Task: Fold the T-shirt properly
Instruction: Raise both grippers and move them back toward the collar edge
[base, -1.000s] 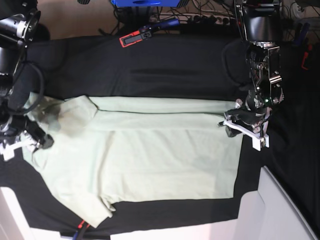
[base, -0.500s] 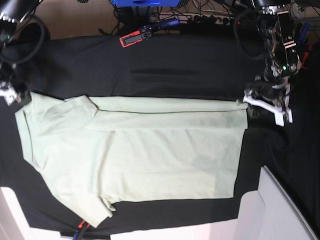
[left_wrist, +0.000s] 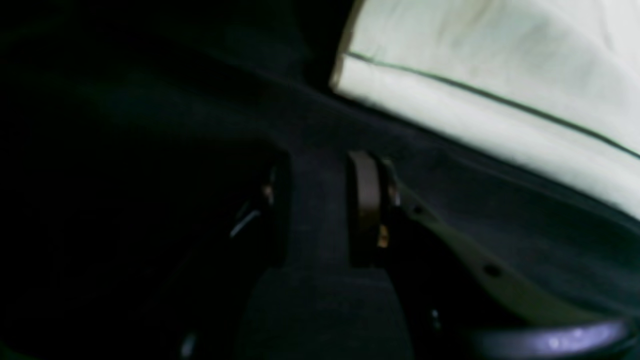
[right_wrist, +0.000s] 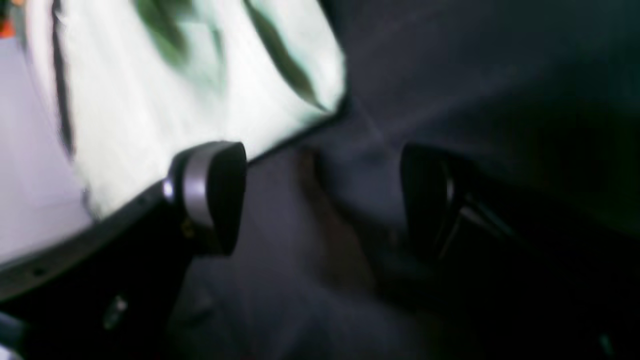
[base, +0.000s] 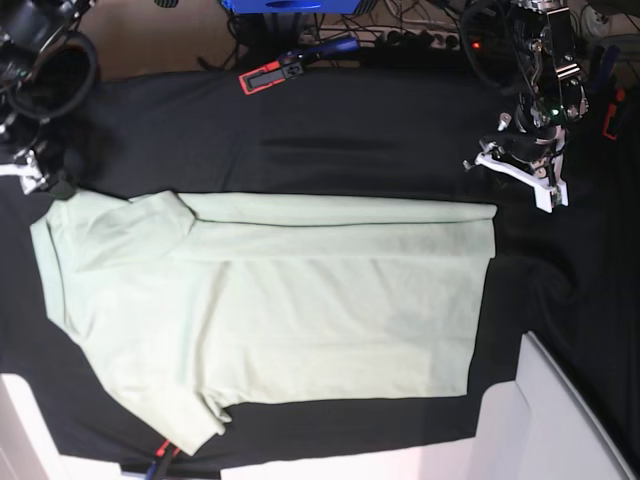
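While the T-shirt (base: 270, 305) lies flat across the middle of the worktop (base: 330, 140), its top long edge folded in, bare black cloth runs along the far side and right end. No containers visible. Left pincer (base: 520, 165) hangs just beyond the shirt's right top corner, jaws part open with a gap, holding nothing. Right pincer (right_wrist: 320, 195) sits by the left sleeve edge, jaws wide apart, empty. Red-black tool (base: 268, 75) at far edge.
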